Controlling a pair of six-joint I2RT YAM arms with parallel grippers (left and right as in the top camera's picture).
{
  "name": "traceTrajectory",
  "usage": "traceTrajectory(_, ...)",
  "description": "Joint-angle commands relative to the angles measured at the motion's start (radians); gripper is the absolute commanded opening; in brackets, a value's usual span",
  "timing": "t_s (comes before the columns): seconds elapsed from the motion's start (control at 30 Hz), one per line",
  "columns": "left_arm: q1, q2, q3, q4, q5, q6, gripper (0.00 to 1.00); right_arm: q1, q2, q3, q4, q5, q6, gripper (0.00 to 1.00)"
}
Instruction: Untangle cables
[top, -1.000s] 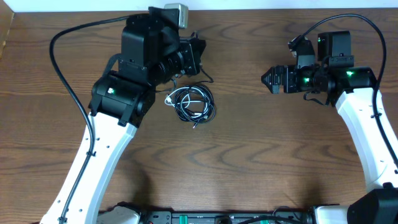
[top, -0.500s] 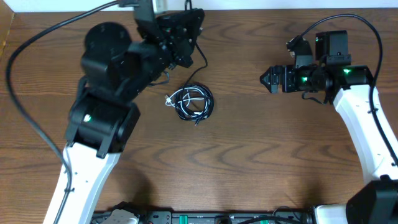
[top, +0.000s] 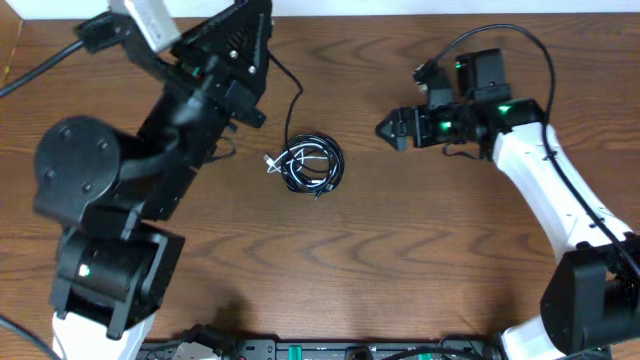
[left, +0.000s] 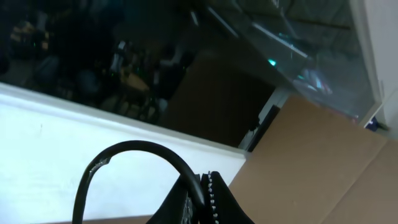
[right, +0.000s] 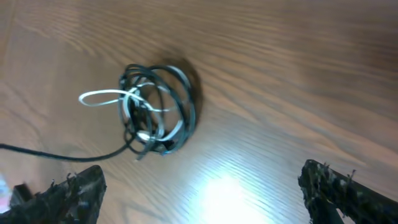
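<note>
My left arm has swung up high and out to the far left. Its left gripper (left: 207, 190) is pinched shut on the end of one thin black cord (top: 299, 92). A second ago that arm was already well above the table, but not as high as now. Now the cord runs in a long loose line from the far side down to the small round tangle of thin black and whitish-silver cables (top: 308, 165). The tangle has not moved. It sits in the same spot in the middle of the brown wooden table (top: 400, 260). So I think the cord is sliding out and not dragging the whole pile along. That is good, one end is coming free

My right gripper (top: 384, 130) has moved left, nearer to the tangle, but it is not touching it. Its two fingers stand wide apart with nothing between them. Its own camera shows the tangle lying just ahead on the wood. I think its next job is to pin the pile down while the left arm pulls
</note>
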Motion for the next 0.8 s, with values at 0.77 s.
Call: traceTrajectory(0.77, 0.003, -0.025, 0.017, -0.075, -0.029, -0.009, 0.07, 0.207, 0.145, 0.006, 0.180, -0.008, 0.344, 0.77)
